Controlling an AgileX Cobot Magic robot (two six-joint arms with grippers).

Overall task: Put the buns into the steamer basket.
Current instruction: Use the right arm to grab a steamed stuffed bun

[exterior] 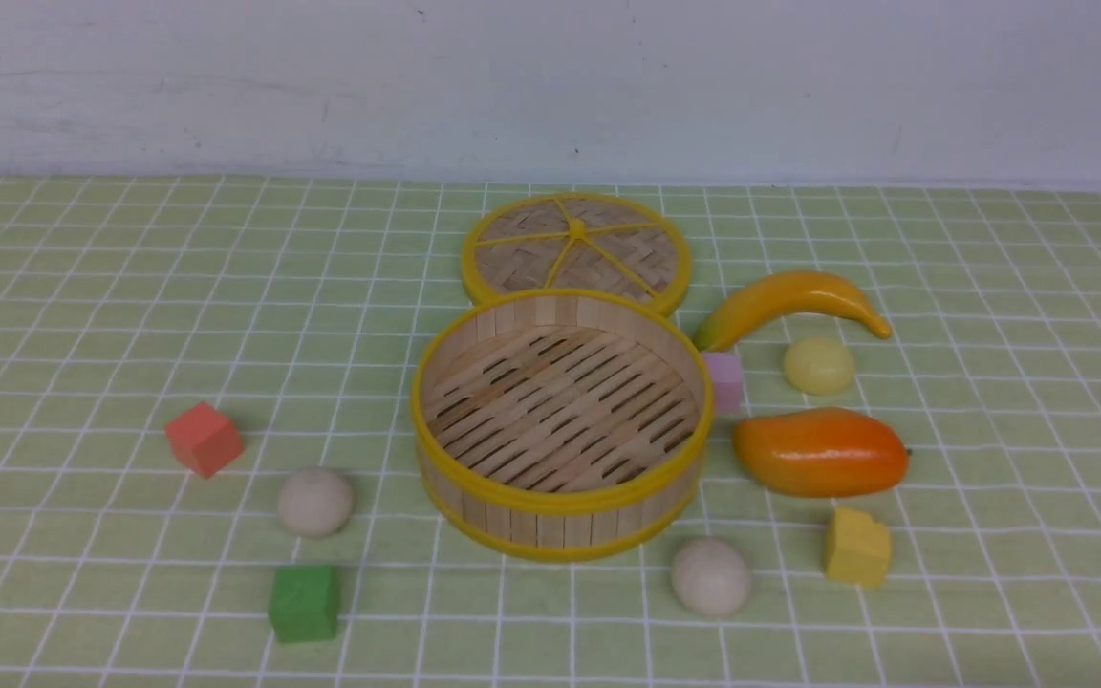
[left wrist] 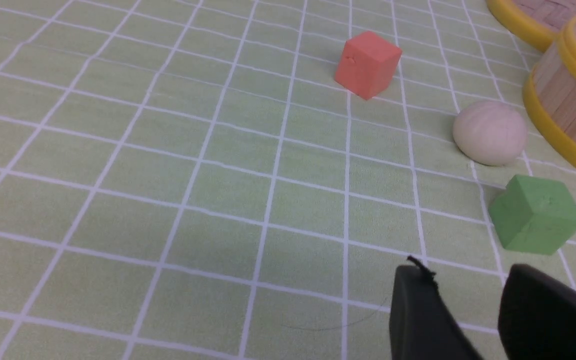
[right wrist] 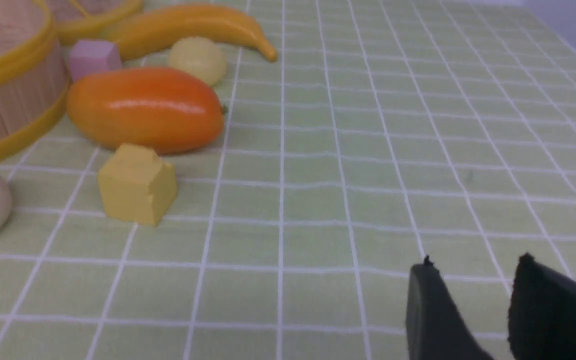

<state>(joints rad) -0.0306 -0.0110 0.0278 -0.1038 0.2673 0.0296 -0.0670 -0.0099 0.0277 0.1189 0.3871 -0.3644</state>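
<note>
Three buns, all lying outside the steamer basket (exterior: 560,502), all on the green checked cloth (exterior: 82,334).

Basket: middle of the table, upright. Its lid (exterior: 574,248) lies flat just behind it; cannot tell whether the two touch.

Left beige bun (exterior: 315,501): left of the basket, between the red cube (exterior: 204,438) farther back and the green cube (exterior: 303,603) nearer the robot, apart from both.

Front beige bun (exterior: 711,575): off the basket's near right side, close to the wall but not touching. Yellow cube (exterior: 857,547) to its right.

Pale yellow bun (exterior: 818,365): right of the basket, between the banana (exterior: 789,301) behind and the mango (exterior: 820,451) in front. Pink cube (exterior: 724,380) sits just beside the basket wall, left of this bun.

Left gripper (left wrist: 463,275): shows in its wrist view over the cloth, black fingers spread, nothing between them. Green cube near it, left beige bun beyond.

Right gripper (right wrist: 475,265): shows in its wrist view over the cloth, fingers likewise spread, pinching nothing. Yellow cube and mango well apart from it.
</note>
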